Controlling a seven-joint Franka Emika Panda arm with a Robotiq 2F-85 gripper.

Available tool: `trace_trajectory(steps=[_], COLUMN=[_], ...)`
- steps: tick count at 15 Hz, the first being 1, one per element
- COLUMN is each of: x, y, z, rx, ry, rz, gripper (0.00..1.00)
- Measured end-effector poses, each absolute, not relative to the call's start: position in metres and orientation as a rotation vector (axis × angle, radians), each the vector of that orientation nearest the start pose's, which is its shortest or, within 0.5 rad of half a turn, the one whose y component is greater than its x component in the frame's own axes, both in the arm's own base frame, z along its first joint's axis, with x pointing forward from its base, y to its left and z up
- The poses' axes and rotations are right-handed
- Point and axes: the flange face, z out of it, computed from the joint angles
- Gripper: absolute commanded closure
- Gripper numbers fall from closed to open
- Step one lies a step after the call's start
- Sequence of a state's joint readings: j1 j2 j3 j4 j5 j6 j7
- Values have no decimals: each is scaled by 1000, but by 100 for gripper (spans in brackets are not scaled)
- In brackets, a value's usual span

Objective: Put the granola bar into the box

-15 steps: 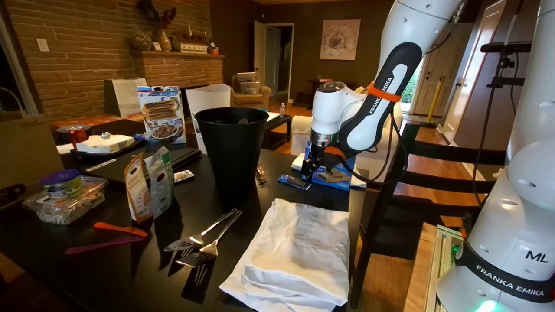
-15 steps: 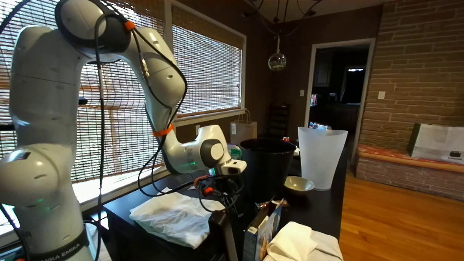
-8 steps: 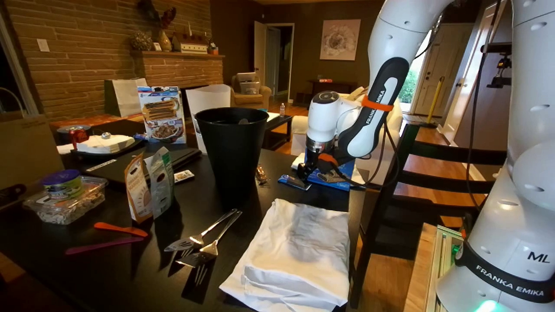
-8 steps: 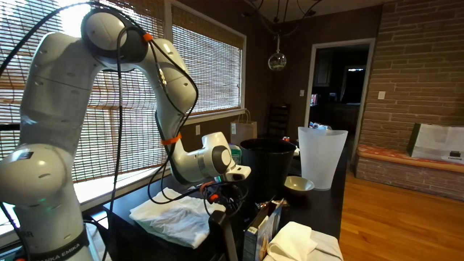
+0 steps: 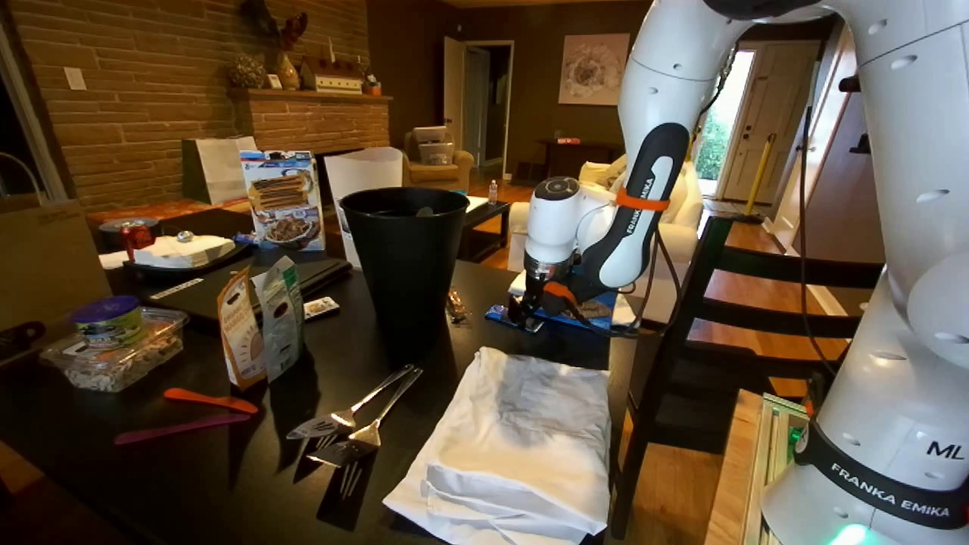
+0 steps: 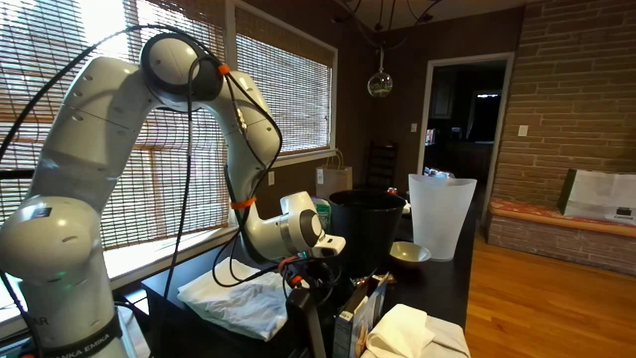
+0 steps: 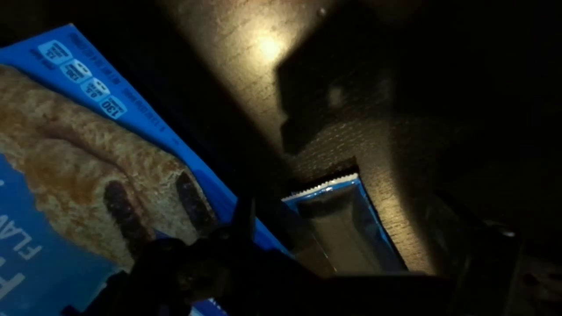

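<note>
Tapered black bin (image 5: pixel 401 261) and folded white cloth (image 5: pixel 522 431) nearby! The tool (image 7: pixel 373 224), jaws apart, is over the glossy granola bar (image 7: pixel 347 232), blue cardboard box (image 7: pixel 88 149) just beside.

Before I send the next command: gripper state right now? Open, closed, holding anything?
Gripper: open, holding nothing; in the wrist view the granola bar shows between the spread jaws, not gripped.

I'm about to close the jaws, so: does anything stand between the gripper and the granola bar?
Nothing visible: the open gripper is right over the granola bar. The blue box stands close beside; whether the gripper touches it is unclear.
</note>
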State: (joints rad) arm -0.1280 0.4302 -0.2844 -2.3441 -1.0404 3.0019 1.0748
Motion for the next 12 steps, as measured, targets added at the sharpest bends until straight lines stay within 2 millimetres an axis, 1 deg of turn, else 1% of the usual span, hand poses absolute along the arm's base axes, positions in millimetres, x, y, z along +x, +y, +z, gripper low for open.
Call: trace_trajectory(steps=[3, 5, 6, 10, 11, 12], x=[485, 488, 490, 496, 497, 497], y=[-149, -148, -147, -145, -145, -145], z=[152, 147, 145, 144, 144, 145], rx=[-3311, -3308, -3306, -3294, -3293, -3293], ry=[728, 729, 726, 716, 715, 713], rz=[-467, -474, -480, -513, -521, -526], gripper=[50, 62, 70, 97, 99, 100])
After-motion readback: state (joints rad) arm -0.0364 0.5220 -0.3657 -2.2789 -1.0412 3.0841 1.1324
